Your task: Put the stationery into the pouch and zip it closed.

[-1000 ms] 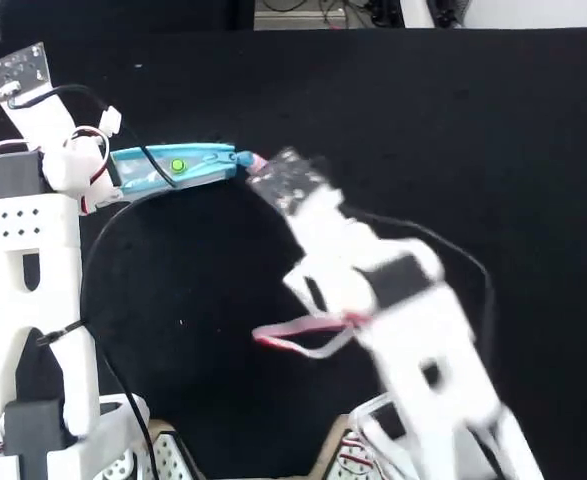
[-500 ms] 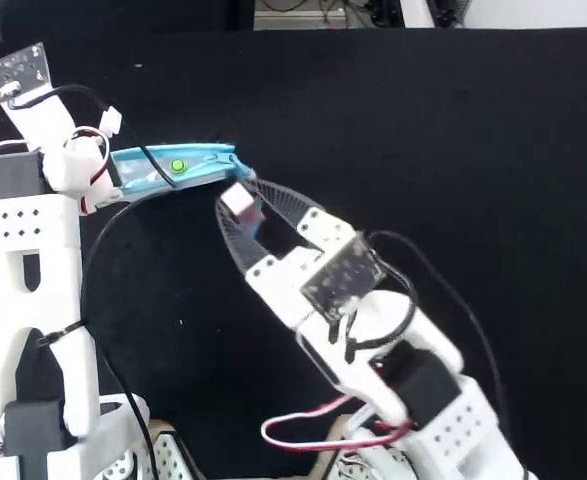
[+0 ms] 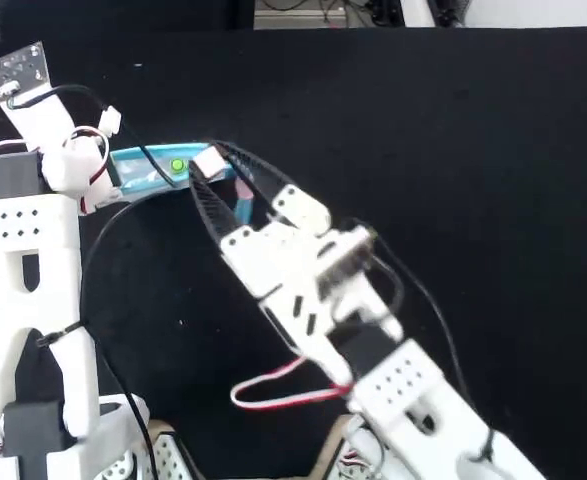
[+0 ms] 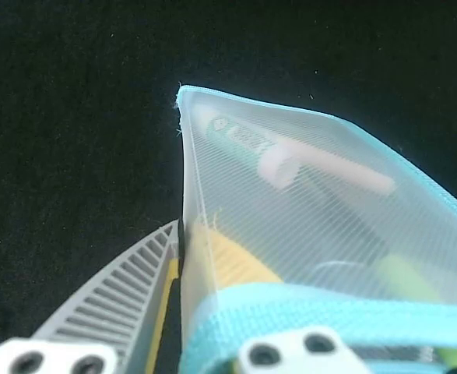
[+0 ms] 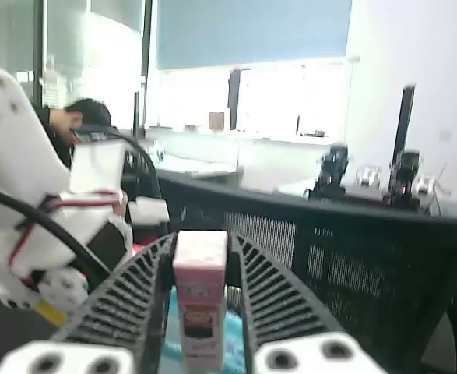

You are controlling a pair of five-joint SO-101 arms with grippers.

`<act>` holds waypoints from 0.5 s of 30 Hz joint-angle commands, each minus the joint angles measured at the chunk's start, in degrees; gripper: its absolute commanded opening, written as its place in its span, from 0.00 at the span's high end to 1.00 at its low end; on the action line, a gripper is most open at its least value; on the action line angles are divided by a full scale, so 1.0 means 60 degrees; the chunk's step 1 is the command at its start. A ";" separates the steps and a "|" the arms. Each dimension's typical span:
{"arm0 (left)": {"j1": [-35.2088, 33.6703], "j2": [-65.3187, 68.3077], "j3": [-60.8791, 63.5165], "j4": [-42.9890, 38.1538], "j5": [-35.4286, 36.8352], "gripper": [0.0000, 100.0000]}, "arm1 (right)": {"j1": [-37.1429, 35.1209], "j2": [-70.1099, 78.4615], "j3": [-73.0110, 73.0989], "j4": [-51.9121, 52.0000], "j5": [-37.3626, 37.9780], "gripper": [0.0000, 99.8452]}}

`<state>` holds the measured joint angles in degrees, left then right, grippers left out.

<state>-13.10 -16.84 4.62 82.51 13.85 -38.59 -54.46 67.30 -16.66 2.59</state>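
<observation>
Nestling inside right pincer point(image 5: 201, 240): pink eraser point(image 5: 201, 312)

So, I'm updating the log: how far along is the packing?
Done: a white pen and a green item sit inside the mesh pouch. In hand: the right end effector grips a pink block at the pouch's end. Remaining: dropping it in, then zipping.

A black table cloth point(image 3: 473, 150) is covering nearly the whole high view, and a pale strip with dark cables point(image 3: 303, 18) is showing along the top edge. In the right wrist view a blue blind point(image 5: 251, 31) is hanging above bright windows point(image 5: 282, 101), beside a white wall point(image 5: 415, 86), and a black mesh panel point(image 5: 353, 249) is standing in front of them.
</observation>
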 commanded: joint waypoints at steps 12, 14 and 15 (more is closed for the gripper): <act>-0.0081 0.0000 0.0183 0.0000 -0.0088 0.97 | -0.0440 0.3377 -0.1077 -0.1802 -0.0029 0.99; -0.0081 0.0000 0.0183 0.0000 -0.0088 0.97 | -0.0425 0.3421 -0.1355 -0.1861 -0.0015 0.99; -0.0081 0.0000 0.0183 0.0000 -0.0088 0.97 | -0.0425 0.3421 -0.1487 -0.1875 -0.0044 0.99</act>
<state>-13.10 -16.84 4.62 82.51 13.76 -40.53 -35.21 60.79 -27.30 2.51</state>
